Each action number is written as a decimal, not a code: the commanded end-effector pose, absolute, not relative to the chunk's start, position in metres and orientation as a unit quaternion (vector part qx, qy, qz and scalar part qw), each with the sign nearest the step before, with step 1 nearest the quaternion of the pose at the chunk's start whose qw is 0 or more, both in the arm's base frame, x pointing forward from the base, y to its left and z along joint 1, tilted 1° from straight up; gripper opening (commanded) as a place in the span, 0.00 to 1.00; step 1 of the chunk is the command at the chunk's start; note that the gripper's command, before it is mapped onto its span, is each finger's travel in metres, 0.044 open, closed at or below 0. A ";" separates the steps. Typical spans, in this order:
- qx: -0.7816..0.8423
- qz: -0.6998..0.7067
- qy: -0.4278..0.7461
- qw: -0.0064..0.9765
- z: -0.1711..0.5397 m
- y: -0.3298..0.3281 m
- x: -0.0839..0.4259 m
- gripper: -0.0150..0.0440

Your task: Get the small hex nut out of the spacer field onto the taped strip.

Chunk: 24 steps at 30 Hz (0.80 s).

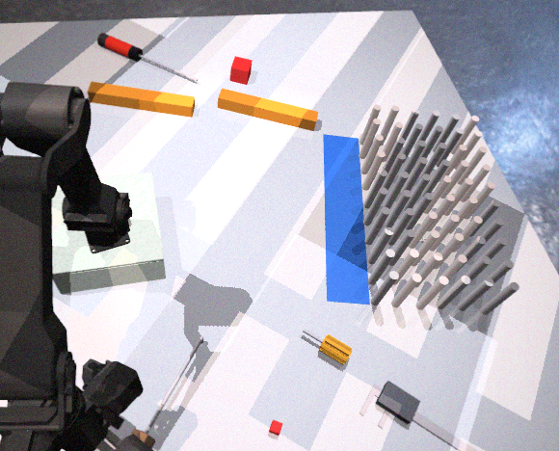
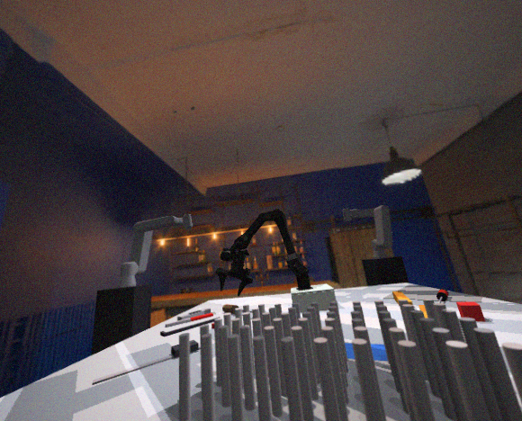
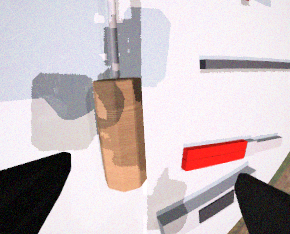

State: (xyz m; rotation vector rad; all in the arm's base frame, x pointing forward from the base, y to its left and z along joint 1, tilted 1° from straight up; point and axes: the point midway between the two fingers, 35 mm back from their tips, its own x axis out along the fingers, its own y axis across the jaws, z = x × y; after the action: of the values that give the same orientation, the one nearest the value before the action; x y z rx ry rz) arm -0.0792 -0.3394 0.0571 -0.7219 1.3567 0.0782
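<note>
My gripper point(image 2: 230, 291) point(image 3: 156, 173) is open and empty, above the table. In the wrist view the wooden-handled tool point(image 3: 121, 140) point(image 1: 175, 384) lies below and between the spread fingers, its handle apart from both. Its thin rod points away from the arm. The standing metal spacers point(image 1: 500, 298) point(image 2: 184, 376) fill a field at the right of the top view, all appearing upright. The blue taped strip point(image 1: 345, 218) point(image 2: 365, 351) lies along their near side. I cannot make out the hex nut in any view, either on the strip or among the spacers.
A grey-headed tool point(image 1: 397, 402) and a yellow screwdriver point(image 1: 335, 348) lie beside the field. Two orange bars point(image 1: 141, 99) point(image 1: 267, 109), a red cube point(image 1: 241, 70) and a red-black screwdriver point(image 1: 119, 45) lie farther back. A red-handled tool point(image 3: 214, 154) and dark bar point(image 3: 249, 64) lie right of the wooden handle.
</note>
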 end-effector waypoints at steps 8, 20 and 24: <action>0.080 -0.220 0.558 0.796 0.056 -0.346 -0.082 1.00; 0.559 -0.457 0.355 0.594 0.056 -0.349 -0.083 1.00; 0.651 -0.493 0.290 0.499 0.057 -0.349 -0.082 1.00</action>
State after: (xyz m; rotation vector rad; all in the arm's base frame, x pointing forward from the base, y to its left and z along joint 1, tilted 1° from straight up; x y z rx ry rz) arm -0.0804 -0.3423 0.0531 0.8446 1.0068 -0.8199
